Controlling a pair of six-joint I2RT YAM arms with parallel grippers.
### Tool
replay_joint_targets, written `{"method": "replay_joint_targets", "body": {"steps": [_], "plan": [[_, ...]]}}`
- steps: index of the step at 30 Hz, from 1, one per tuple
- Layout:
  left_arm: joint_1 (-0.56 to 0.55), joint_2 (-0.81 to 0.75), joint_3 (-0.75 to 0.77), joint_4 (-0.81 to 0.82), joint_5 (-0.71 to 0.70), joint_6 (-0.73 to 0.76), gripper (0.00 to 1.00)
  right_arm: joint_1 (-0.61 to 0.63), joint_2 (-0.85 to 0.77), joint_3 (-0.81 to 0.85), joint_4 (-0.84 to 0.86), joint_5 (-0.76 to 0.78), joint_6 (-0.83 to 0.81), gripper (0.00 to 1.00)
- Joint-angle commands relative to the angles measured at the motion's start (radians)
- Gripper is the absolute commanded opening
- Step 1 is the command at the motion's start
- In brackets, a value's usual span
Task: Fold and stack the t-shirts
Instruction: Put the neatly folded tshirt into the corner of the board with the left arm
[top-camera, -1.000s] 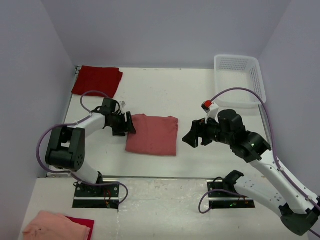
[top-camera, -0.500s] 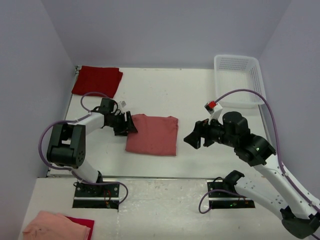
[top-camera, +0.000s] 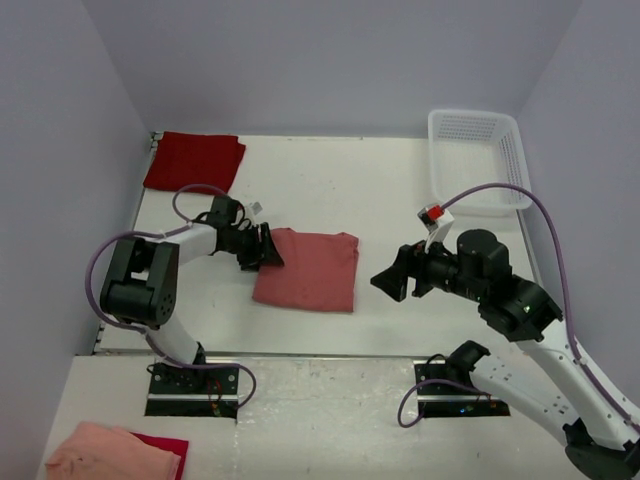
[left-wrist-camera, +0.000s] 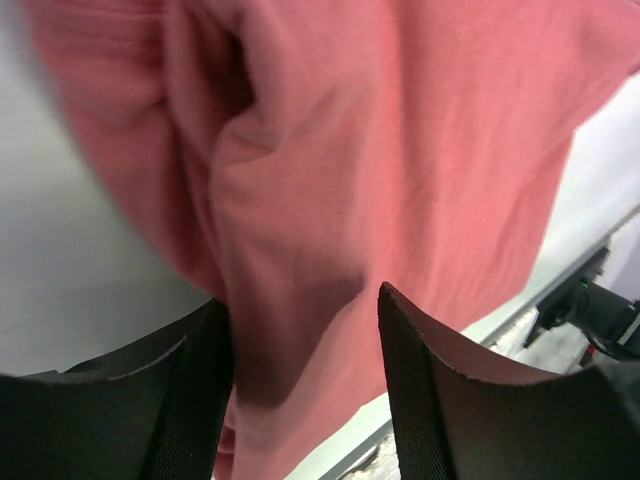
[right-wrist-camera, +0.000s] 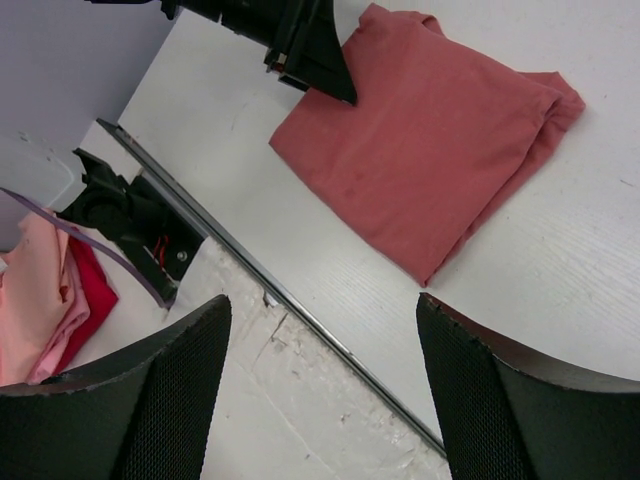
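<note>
Salmon t-shirt (top-camera: 310, 272): folded into a rough rectangle and lying flat on the table, a little left of centre and toward the near side.
Crimson t-shirt (top-camera: 195, 160): folded too, in the far left corner, well apart from the salmon one, so the two are not stacked.
Left gripper (top-camera: 265, 248): down low at the salmon shirt's left edge. Its fingers are spread, with a bunched fold of the cloth lying in the gap between them, and from here it does not look pinched.
Right gripper (top-camera: 390, 280): held above the table just right of the salmon shirt, fingers wide apart, with nothing in them.
Table (top-camera: 330, 180): plain white, matte, with faint scuffs.
Basket (top-camera: 517, 165): white plastic mesh, standing in the far right corner.
Walls (top-camera: 330, 60): pale lavender, closing the table in at the back and on both sides.
Metal strip (top-camera: 330, 353): runs along the table's near edge.
Near ledge (top-camera: 330, 410): a worn white board in front of that strip. At its left end a peach-pink cloth (top-camera: 110, 452) lies on top of a red cloth (top-camera: 165, 445).
</note>
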Motion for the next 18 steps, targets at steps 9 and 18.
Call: {"method": "replay_joint_targets", "body": {"steps": [9,18], "plan": [[-0.166,0.328,-0.088,0.414,-0.023,-0.162,0.0,0.001,-0.036,-0.021,0.014,-0.029,0.048,0.75],[-0.176,0.29,0.018,0.423,-0.105,-0.038,0.0,0.0,-0.026,-0.055,0.02,-0.032,0.06,0.76]]}}
